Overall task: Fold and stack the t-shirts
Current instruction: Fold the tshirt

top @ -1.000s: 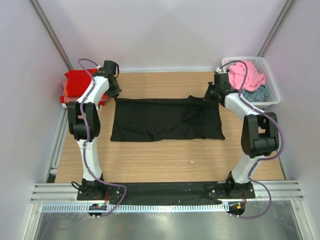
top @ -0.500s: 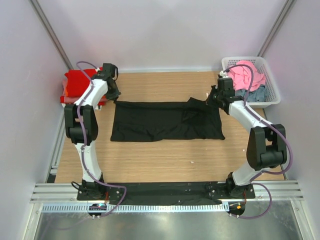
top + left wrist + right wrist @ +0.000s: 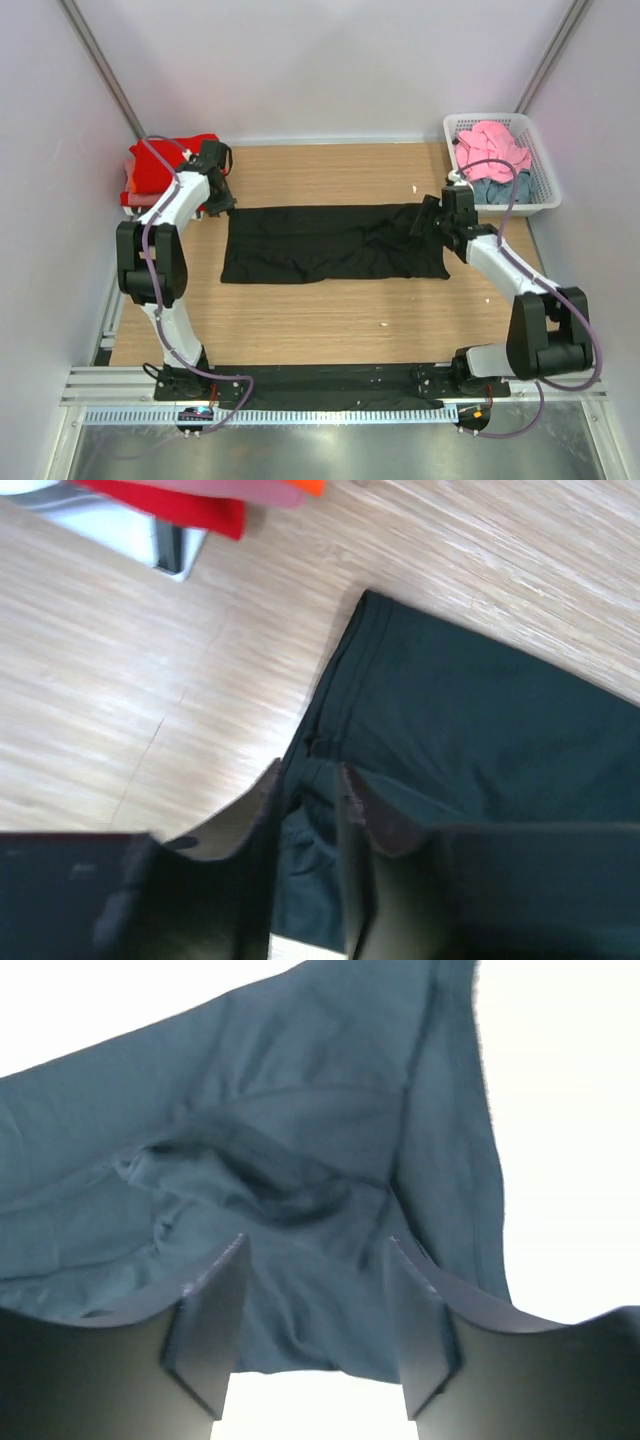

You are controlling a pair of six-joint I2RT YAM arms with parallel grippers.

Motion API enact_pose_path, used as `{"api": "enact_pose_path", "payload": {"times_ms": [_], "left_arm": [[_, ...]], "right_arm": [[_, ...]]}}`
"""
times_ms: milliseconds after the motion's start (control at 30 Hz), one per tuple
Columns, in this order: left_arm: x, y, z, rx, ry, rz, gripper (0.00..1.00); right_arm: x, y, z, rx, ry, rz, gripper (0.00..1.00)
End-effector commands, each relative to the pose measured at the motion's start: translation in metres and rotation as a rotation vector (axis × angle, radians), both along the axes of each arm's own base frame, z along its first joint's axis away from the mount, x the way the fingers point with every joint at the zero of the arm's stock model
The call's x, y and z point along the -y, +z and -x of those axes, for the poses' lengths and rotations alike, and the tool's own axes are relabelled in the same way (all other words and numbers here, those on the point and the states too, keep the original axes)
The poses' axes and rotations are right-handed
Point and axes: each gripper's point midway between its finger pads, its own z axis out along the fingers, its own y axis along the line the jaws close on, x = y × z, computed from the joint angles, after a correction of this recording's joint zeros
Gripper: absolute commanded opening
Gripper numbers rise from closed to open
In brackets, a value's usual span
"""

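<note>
Left jaws let go of one black t-shirt (image 3: 320, 245); right jaws spread. One basket (image 3: 541, 186), one pink t-shirt (image 3: 490, 146) inside.

Top cam: fixed, high behind the bases, tilted down and forward, far enough for the whole table (image 3: 330, 315). Left wrist cam: close, looks down past left fingers (image 3: 385, 825) at the shirt (image 3: 480, 720) left end, wood at upper left. Right wrist cam: closer, past right fingers (image 3: 205, 1335), shirt fills frame, background blown out. All three share the shirt.
</note>
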Motion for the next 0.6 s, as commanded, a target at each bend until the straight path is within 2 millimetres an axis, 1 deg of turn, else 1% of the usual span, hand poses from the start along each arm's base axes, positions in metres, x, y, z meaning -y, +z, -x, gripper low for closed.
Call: {"api": "enact_pose_path", "payload": {"times_ms": [0,33,67,100,167,233,267,300,333,367,400,433,467,500,567], "left_arm": [[-0.011,0.045,-0.004,0.152,0.07,-0.011,0.3],[-0.011,0.052,-0.002,0.182,0.075,-0.004,0.34],[-0.009,0.055,-0.001,0.198,0.083,0.01,0.36],[-0.006,0.053,0.001,0.199,0.079,0.025,0.43],[-0.001,0.057,-0.001,0.225,0.074,0.049,0.45],[0.004,0.049,-0.002,0.226,0.067,0.068,0.45],[0.011,0.043,-0.003,0.217,0.051,0.087,0.43],[0.013,0.038,-0.003,0.209,0.051,0.093,0.42],[0.017,0.034,-0.006,0.21,0.044,0.102,0.41],[0.025,0.023,-0.006,0.188,0.029,0.11,0.41],[0.028,0.019,-0.008,0.185,0.024,0.113,0.41],[0.033,0.014,-0.011,0.183,0.015,0.117,0.41],[0.037,0.012,-0.013,0.18,0.008,0.125,0.41],[0.04,0.002,-0.016,0.162,0.003,0.129,0.41],[0.047,-0.002,-0.02,0.158,-0.01,0.14,0.41]], "right_arm": [[0.011,0.032,0.005,0.127,-0.066,0.012,0.64],[0.013,0.039,0.01,0.153,-0.071,0.009,0.66],[0.015,0.042,0.012,0.162,-0.08,0.013,0.67],[0.015,0.046,0.015,0.177,-0.087,0.008,0.68],[0.014,0.046,0.016,0.176,-0.081,0.001,0.68],[0.011,0.043,0.016,0.16,-0.078,-0.016,0.69],[0.009,0.037,0.016,0.143,-0.075,-0.02,0.68],[0.005,0.033,0.015,0.127,-0.065,-0.036,0.68],[0.002,0.032,0.014,0.12,-0.064,-0.051,0.68],[0.0,0.024,0.014,0.093,-0.059,-0.056,0.68],[-0.006,0.022,0.014,0.082,-0.047,-0.064,0.68],[-0.007,0.02,0.014,0.073,-0.053,-0.065,0.68],[-0.008,0.014,0.017,0.051,-0.059,-0.06,0.68],[-0.011,0.012,0.019,0.044,-0.059,-0.048,0.68],[-0.014,0.002,0.024,0.014,-0.07,-0.037,0.68]]}}
